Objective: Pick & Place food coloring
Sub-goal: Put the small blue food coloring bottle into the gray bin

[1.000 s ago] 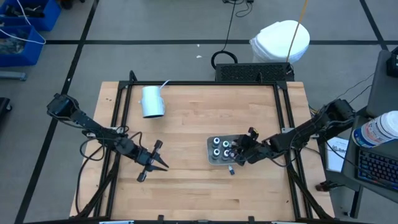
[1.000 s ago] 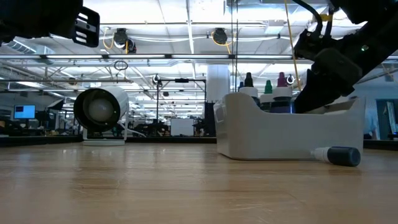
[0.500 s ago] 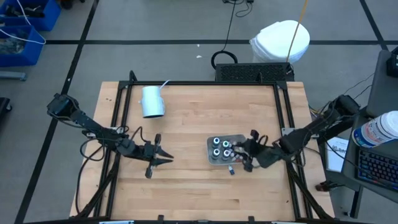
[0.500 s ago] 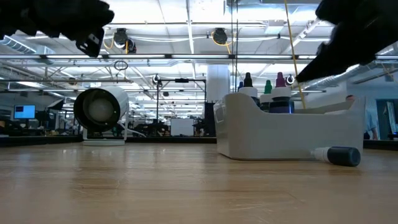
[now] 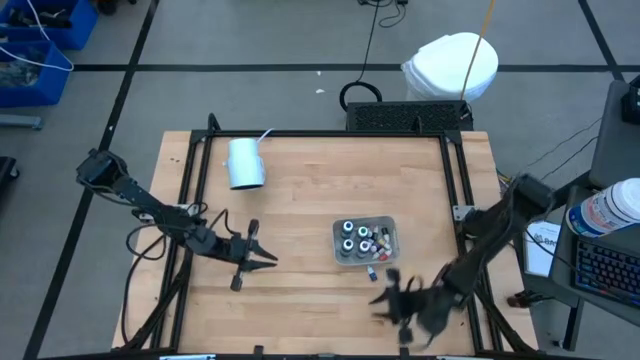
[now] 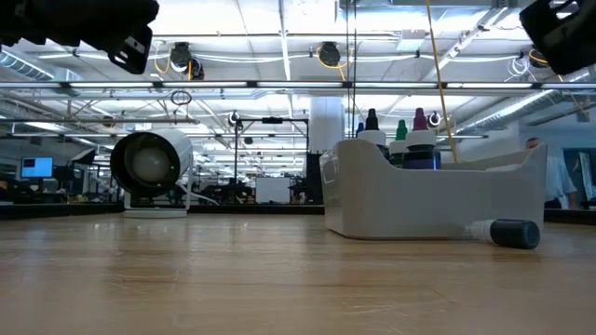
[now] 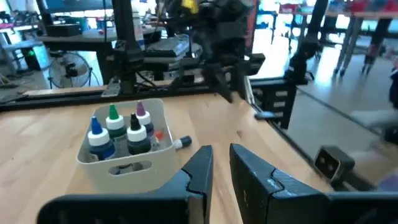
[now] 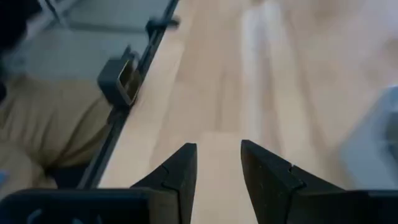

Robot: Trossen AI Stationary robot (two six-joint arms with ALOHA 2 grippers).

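A pale square tray (image 5: 389,224) stands right of the table's middle, with several small food coloring bottles (image 7: 114,126) upright in it, dark-bodied with blue, green and purple tips. One more bottle (image 5: 371,271) lies on its side on the wood at the tray's near side, also seen in the low view (image 6: 507,233). My right gripper (image 5: 386,298) hangs blurred over bare wood near the table's near edge, clear of the tray, open and empty (image 8: 217,149). My left gripper (image 5: 272,257) hovers left of the tray, pointing level at it, with a narrow empty gap between its fingers (image 7: 221,152).
A pale blue cup (image 5: 244,163) lies on its side at the far left of the table (image 6: 149,167). A black frame (image 5: 458,190) runs along the table's edges. Bare wood lies between the cup, the tray and the near edge.
My right gripper has swung away from the tray toward the table's near edge, most of the way in the last half second, and has turned as it went. My left gripper has rolled a little where it is. The tray and the lying bottle have stayed put.
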